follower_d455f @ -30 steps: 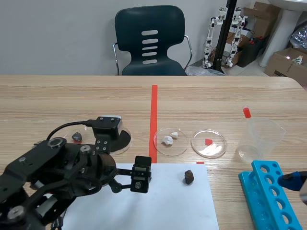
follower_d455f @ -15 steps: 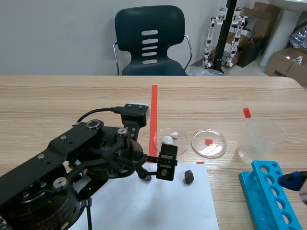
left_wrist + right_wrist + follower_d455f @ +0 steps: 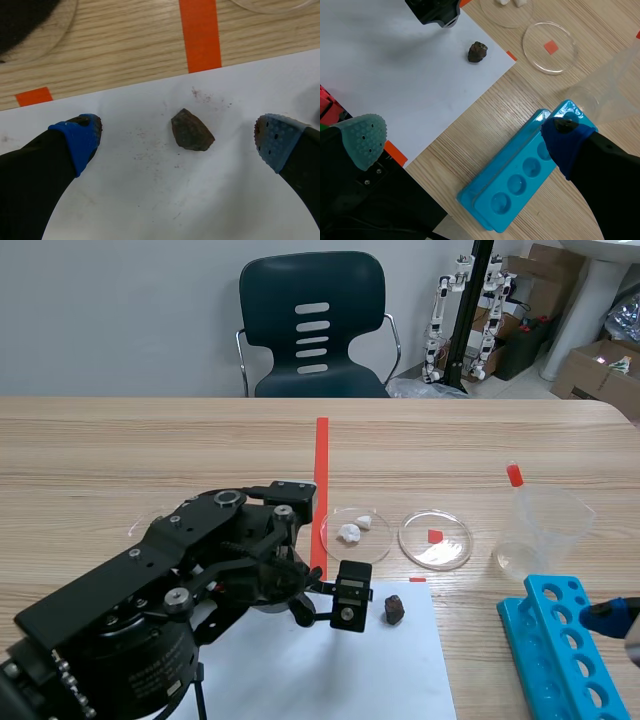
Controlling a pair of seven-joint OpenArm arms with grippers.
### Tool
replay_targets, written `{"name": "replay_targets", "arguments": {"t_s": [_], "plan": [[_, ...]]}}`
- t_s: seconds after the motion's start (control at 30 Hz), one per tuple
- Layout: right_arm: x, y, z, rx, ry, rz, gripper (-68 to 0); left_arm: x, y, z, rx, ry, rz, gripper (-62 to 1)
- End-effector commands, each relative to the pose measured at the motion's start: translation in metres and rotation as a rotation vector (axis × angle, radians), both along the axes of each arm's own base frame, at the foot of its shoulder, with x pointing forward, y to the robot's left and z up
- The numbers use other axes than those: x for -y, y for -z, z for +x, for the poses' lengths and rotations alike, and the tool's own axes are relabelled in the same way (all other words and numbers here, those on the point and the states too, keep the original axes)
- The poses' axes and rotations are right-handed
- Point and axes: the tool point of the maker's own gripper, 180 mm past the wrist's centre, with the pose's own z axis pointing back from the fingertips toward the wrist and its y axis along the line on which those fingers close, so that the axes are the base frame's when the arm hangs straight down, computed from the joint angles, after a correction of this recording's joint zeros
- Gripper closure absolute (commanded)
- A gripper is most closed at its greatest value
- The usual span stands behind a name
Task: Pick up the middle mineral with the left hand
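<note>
A dark brown mineral [image 3: 394,610] lies on the white paper sheet [image 3: 300,670], near its far right corner. My left gripper [image 3: 338,608] hovers just left of it, open. In the left wrist view another mineral sits on the paper in the gap between the two blue-padded fingers [image 3: 76,141], untouched by the left gripper [image 3: 175,139]. My right gripper [image 3: 465,137] stands open and empty above the blue rack [image 3: 520,180], far from the mineral [image 3: 477,51].
A petri dish [image 3: 372,537] holding two white minerals and a second dish [image 3: 435,538] stand beyond the paper. A clear beaker [image 3: 540,530] and the blue tube rack [image 3: 560,650] are at the right. My left arm hides the leftmost dish.
My left arm has swung to the right across the paper and lowered, bringing its open gripper up beside the brown mineral. The right arm has not moved.
</note>
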Motion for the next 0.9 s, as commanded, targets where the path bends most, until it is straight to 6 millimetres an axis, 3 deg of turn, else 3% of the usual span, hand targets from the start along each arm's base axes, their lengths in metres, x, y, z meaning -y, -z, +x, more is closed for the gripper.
{"name": "replay_targets", "arguments": {"t_s": [0.0,0.5,0.7,0.87], "plan": [[-0.0023,-0.0096,0.0065,0.036,-0.003,0.014,-65.7,0.0067,-0.0063,0.0038,0.013,0.003,-0.011,-62.3],[-0.0023,-0.0096,0.0065,0.036,-0.003,0.014,-65.7,0.0090,-0.0012,-0.0007,-0.009,0.007,-0.006,-61.6],[-0.0023,-0.0096,0.0065,0.036,-0.003,0.014,-65.7,0.0091,-0.0013,-0.0005,-0.008,0.007,-0.006,-36.1],[-0.0023,-0.0096,0.0065,0.036,-0.003,0.014,-65.7,0.0090,-0.0013,-0.0005,-0.008,0.007,-0.006,-25.9]]}}
